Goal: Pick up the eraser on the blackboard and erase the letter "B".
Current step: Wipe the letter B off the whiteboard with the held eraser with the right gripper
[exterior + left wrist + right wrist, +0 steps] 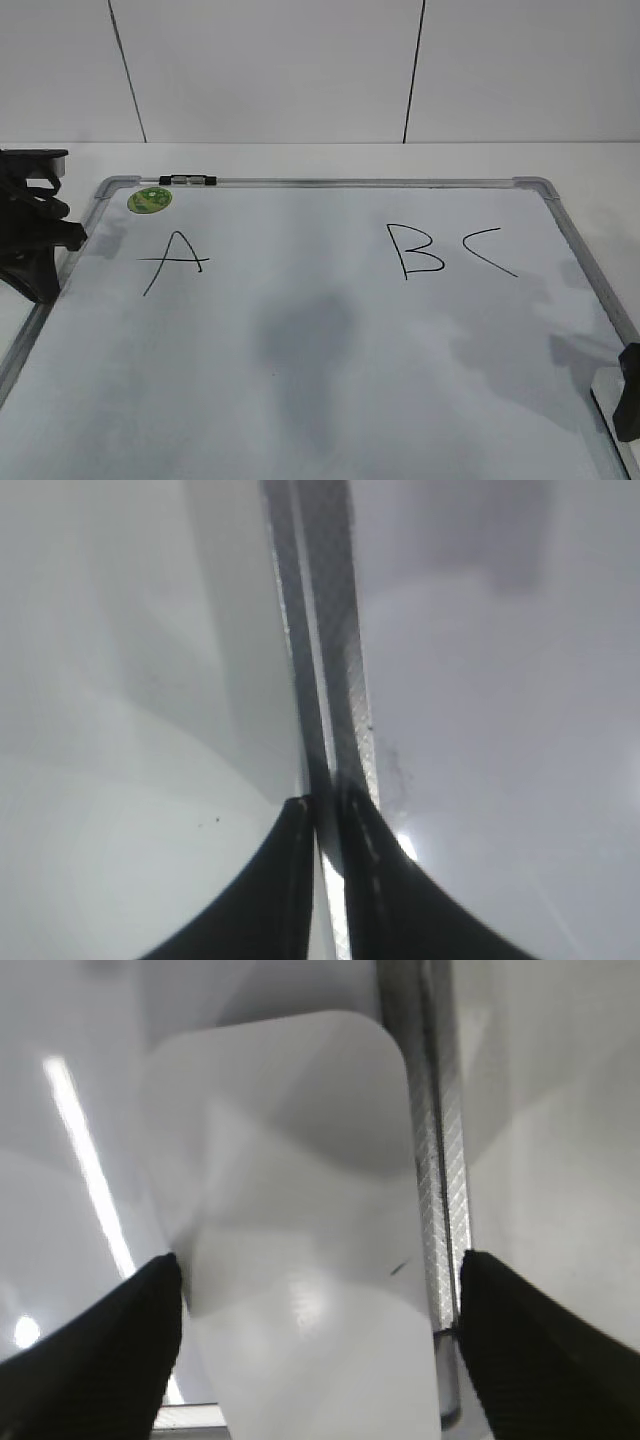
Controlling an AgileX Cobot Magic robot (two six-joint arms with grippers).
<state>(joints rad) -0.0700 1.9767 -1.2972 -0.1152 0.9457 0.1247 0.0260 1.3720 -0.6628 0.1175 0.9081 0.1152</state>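
The blackboard (300, 400) is a white board in a silver frame and lies flat. It bears a black "A" (172, 262), the letter "B" (415, 250) and a "C" (490, 252). The white eraser (610, 415) lies at the board's near right edge. In the right wrist view the eraser (300, 1210) sits between the spread fingers of my right gripper (318, 1280), beside the frame (435, 1160). My right gripper (630, 400) is open. My left gripper (70, 238) is shut on the board's left frame (330, 630); it also shows in the left wrist view (325, 805).
A small green round magnet (150, 199) sits at the board's far left corner. A small black and silver piece (187, 180) lies on the far frame. A white wall with dark seams stands behind the table.
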